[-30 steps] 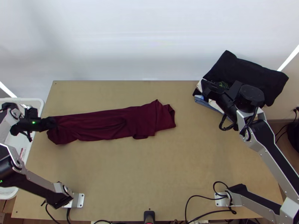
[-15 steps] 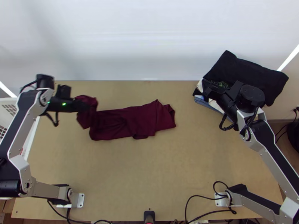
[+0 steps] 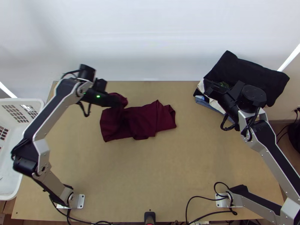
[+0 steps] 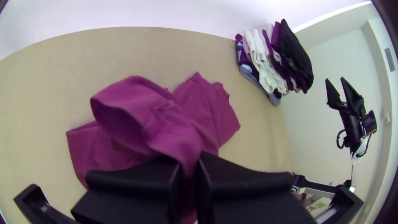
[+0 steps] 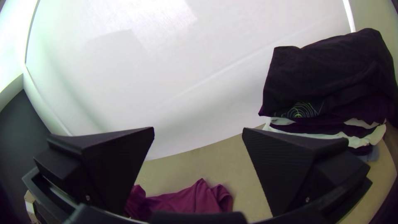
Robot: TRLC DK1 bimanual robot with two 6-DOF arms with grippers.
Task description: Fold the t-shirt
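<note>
In the top view my left gripper [image 3: 119, 100] is over the left part of the dark red t-shirt [image 3: 144, 119], holding a lifted end of it. The shirt lies as a short strip, its left part doubled back and partly raised. In the left wrist view the left gripper [image 4: 190, 170] is shut on bunched fabric of the t-shirt [image 4: 207, 108]. My right gripper [image 3: 210, 87] hangs by the clothes pile at the back right; in the right wrist view the right gripper [image 5: 198, 135] stands open, nothing between its fingers, with the shirt [image 5: 192, 201] beyond.
A stack of folded clothes [image 3: 249, 77], black on top, stands at the table's back right corner. A white basket [image 3: 13, 189] sits at the left edge. The front of the wooden table [image 3: 150, 176] has free room.
My left gripper has carried the shirt's left end from the table's left edge to the right and toward the back, shortening the strip. The right arm has kept still.
</note>
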